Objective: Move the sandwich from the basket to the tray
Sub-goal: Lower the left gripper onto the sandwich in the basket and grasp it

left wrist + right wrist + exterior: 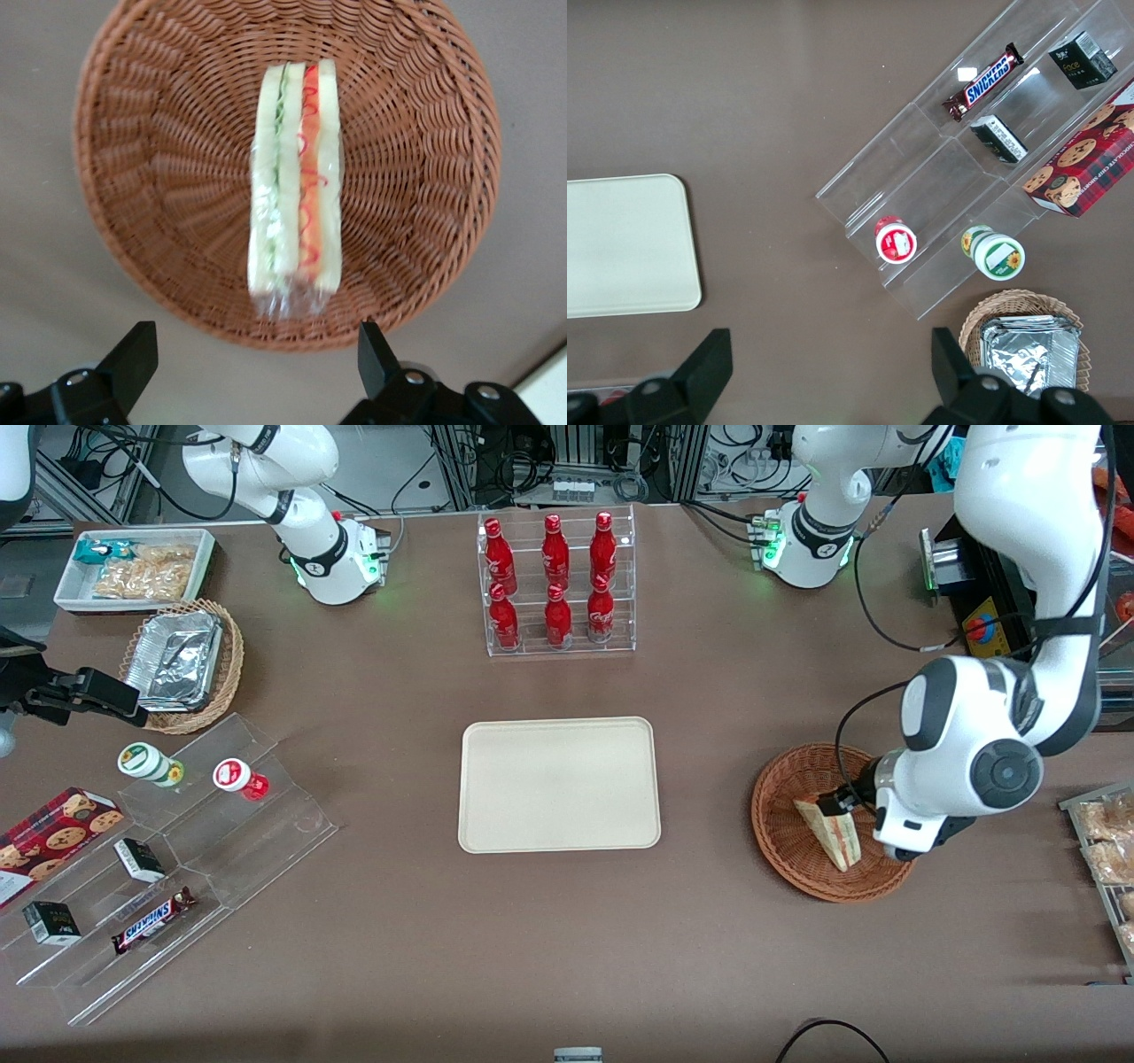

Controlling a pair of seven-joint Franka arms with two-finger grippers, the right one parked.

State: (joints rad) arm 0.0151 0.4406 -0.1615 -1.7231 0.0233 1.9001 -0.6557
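Note:
The sandwich (833, 831), a clear-wrapped wedge with green and red-orange filling, lies in the round reddish-brown wicker basket (784, 824) toward the working arm's end of the table. In the left wrist view the sandwich (297, 177) rests across the middle of the basket (159, 177). My gripper (842, 806) hovers above the basket. Its jaws stand wide open with nothing between them, as the left wrist view of the gripper (255, 329) shows. The cream-beige tray (558, 784) lies bare at the table's middle, and part of the tray (620, 243) appears in the right wrist view.
A clear rack of red bottles (556, 584) stands farther from the camera than the tray. Toward the parked arm's end are a tan basket with foil containers (182, 660), a white bin of snacks (133, 567) and a stepped acrylic shelf (168, 859). A rack of packets (1107, 850) sits beside the wicker basket.

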